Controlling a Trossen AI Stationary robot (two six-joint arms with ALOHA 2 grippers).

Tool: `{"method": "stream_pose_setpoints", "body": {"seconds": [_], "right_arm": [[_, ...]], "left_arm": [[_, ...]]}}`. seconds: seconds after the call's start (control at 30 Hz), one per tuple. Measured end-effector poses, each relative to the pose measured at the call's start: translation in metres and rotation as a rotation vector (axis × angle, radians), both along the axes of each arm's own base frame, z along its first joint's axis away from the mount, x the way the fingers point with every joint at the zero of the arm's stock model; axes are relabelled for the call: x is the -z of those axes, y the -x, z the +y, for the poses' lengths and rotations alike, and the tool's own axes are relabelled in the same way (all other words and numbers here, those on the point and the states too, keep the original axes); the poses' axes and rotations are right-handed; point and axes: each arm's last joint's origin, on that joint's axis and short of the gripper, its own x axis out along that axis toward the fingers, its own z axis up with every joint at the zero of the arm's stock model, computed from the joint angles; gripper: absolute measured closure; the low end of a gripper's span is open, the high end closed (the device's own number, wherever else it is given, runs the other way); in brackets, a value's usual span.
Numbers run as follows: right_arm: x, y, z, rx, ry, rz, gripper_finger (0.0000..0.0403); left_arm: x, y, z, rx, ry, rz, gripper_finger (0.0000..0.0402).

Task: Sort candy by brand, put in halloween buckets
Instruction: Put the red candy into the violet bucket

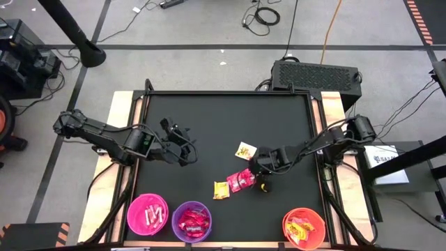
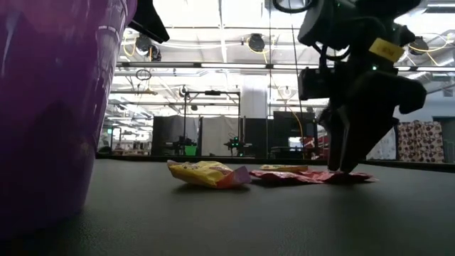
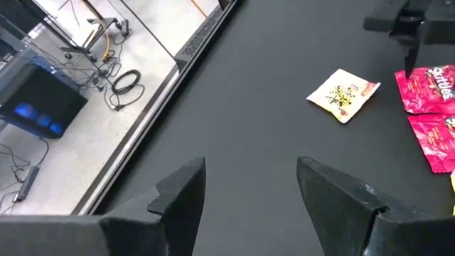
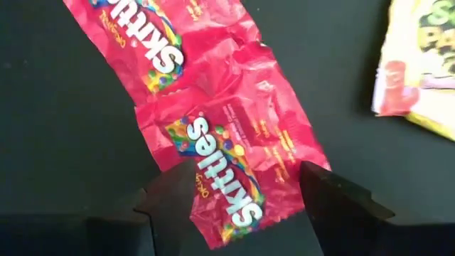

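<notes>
My right gripper (image 4: 238,195) hangs wide over the red crinkled Skittles packet (image 4: 227,139) at the lower centre of the black desk (image 1: 209,118), jaws straddling it, ready to pinch; my left gripper (image 3: 249,195) waits open.

"Skittles" reads on both red packets (image 4: 227,153) lying on the table. They lie just beside the yellow packet (image 4: 426,64), whose print cannot be read.

A white-and-yellow packet behind; three buckets (image 1: 191,220) along the near edge.

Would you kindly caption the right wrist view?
Open right gripper poised over a red Skittles packet on the black table.
</notes>
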Motion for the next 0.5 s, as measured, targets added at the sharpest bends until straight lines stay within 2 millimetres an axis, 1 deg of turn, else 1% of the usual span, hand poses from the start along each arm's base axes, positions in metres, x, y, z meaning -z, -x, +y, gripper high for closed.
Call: {"method": "stream_pose_setpoints", "body": {"seconds": [0.1, 0.17, 0.27, 0.33, 0.4, 0.5], "right_arm": [[0.006, 0.001, -0.004, 0.011, -0.085, -0.009, 0.0160], [0.006, 0.000, -0.001, 0.009, -0.165, -0.017, 0.0160], [0.005, 0.001, 0.009, 0.003, -0.286, -0.004, 0.0160], [-0.001, 0.003, 0.017, -0.006, -0.344, -0.006, 0.0160], [-0.008, 0.006, 0.023, -0.006, -0.350, -0.025, 0.0160], [-0.013, 0.013, 0.027, 0.017, -0.222, -0.042, 0.0160]], "left_arm": [[0.000, 0.000, 0.000, -0.003, 0.004, -0.003, 0.0173], [0.000, 0.000, 0.000, -0.001, 0.008, -0.003, 0.0173], [0.000, 0.000, 0.000, 0.003, 0.013, -0.002, 0.0173], [0.000, 0.000, 0.000, 0.003, 0.013, -0.002, 0.0173], [0.000, 0.000, 0.000, 0.003, 0.013, -0.002, 0.0173], [0.000, 0.000, 0.000, 0.004, 0.011, -0.001, 0.0173]]}}
